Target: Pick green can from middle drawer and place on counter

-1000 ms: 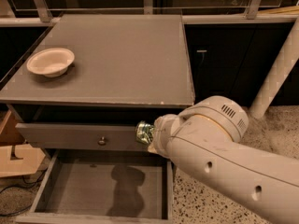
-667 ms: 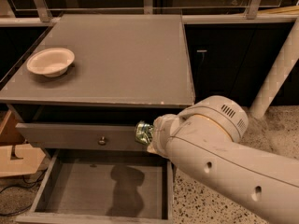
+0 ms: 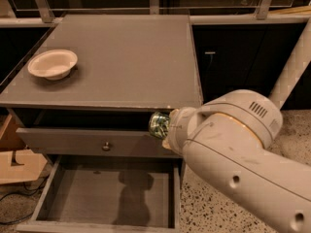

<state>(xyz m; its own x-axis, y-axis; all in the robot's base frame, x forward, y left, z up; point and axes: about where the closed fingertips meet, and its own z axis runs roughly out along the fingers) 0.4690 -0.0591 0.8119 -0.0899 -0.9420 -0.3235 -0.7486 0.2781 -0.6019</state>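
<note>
**Green can up out of the drawer, climbing toward the surface's front edge**

The small shiny green can [image 3: 158, 124] hangs a little higher and further right than a second ago, now just under the front edge of the large flat matte grey surface [image 3: 126, 57], near its front right corner. The hand [image 3: 165, 130], at the tip of the bulky white robot arm [image 3: 233, 149], is grasping the can. Behind the can is the closed grey drawer front with a small round knob [image 3: 73, 142]. The wide shallow grey middle drawer [image 3: 80, 198] stands open well below it. The pick looks done, but the can must clear the edge before it can be set down. The cream round bowl [image 3: 52, 63] sits near the left edge, well apart.
</note>
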